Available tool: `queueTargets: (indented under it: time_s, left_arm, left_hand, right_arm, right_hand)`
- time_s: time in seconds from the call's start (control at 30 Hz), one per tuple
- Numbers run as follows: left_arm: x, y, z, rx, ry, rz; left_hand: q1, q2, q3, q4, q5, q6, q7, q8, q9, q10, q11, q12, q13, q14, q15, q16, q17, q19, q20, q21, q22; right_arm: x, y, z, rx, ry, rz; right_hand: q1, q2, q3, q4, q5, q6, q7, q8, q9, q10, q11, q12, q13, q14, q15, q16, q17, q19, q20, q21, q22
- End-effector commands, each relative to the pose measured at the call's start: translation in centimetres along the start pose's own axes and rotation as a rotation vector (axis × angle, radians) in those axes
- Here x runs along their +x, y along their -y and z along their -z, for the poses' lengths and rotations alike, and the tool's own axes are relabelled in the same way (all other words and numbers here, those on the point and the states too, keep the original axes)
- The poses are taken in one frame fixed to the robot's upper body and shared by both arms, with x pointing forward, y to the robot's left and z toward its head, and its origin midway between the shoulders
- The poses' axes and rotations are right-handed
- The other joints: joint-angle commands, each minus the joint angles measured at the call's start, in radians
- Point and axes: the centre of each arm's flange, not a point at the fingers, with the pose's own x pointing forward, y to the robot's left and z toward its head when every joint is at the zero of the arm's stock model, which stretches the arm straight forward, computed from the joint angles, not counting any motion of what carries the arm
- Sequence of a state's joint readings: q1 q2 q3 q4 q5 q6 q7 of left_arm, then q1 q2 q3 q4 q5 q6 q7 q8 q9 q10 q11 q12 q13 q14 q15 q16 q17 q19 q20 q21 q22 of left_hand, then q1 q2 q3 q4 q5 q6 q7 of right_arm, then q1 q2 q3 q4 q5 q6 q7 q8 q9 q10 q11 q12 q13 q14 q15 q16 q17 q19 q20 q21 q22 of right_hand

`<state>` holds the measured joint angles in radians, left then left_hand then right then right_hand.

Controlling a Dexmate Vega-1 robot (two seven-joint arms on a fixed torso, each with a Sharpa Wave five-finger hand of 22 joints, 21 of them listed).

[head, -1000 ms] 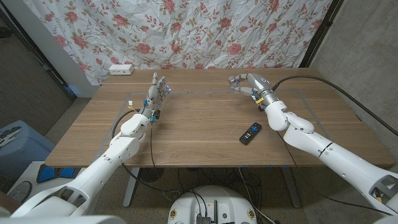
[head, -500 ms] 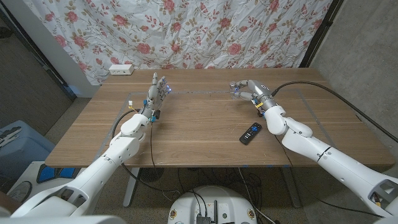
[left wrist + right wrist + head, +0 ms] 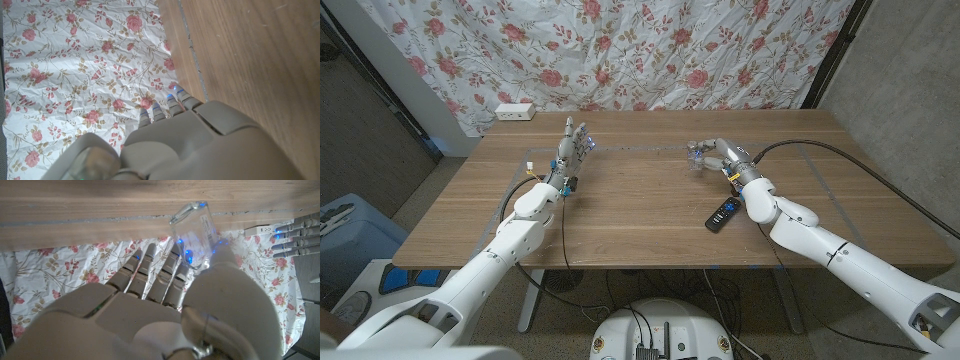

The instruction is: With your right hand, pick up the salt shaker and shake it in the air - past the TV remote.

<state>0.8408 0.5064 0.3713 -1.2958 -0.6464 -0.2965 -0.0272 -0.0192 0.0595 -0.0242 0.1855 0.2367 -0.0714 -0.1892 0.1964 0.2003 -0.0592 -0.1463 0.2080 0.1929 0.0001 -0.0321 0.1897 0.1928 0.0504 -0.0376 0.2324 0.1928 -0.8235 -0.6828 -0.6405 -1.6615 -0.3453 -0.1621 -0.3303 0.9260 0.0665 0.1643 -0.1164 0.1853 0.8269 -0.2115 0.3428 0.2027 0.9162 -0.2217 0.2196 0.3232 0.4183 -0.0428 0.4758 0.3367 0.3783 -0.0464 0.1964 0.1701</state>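
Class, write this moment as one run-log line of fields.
right hand: holds salt shaker, beyond TV remote | left hand: open, upright, holding nothing | remote: on wooden table

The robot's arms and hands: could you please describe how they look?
Both arms are glossy white rounded segments with white joints. The left hand and right hand are pale grey, with small blue lights at the fingertips. A thick black cable loops to the right wrist; thinner black cables hang by the left.
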Motion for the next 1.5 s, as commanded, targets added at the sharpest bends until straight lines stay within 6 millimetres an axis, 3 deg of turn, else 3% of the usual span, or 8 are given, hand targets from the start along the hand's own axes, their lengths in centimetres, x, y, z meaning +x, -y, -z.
queueTargets:
  time_s: [0.03,1.5]
  left_arm:
    - [0.0,0.0,0.0,0.0,0.0,0.0]
    - [0.0,0.0,0.0,0.0,0.0,0.0]
  left_hand:
    - [-0.001,0.101,-0.007,0.001,0.007,0.005,-0.01,0.005,0.003,0.0,-0.008,0.004,0.004,0.001,-0.101,0.005,0.002,0.009,-0.023,-0.004,0.005]
    - [-0.001,0.101,-0.008,0.001,0.007,0.004,-0.01,0.004,0.003,0.002,-0.007,0.004,0.004,0.001,-0.101,0.005,0.001,0.009,-0.023,-0.004,0.005]
  right_arm:
    - [-0.5,-1.4,0.3,0.043,-0.015,-0.008]
    - [-1.0,-4.2,1.6,0.097,-0.043,-0.027]
  right_hand:
    - [-0.002,0.02,0.004,-0.009,0.008,0.012,-0.01,-0.002,0.001,-0.006,0.003,-0.001,0.002,0.011,-0.144,0.006,0.003,-0.002,-0.014,-0.001,0.002]
    - [-0.002,0.017,0.007,-0.028,0.007,-0.012,-0.01,-0.023,0.002,-0.025,0.003,-0.008,-0.008,-0.001,-0.14,0.005,0.008,-0.004,-0.013,-0.001,0.002]
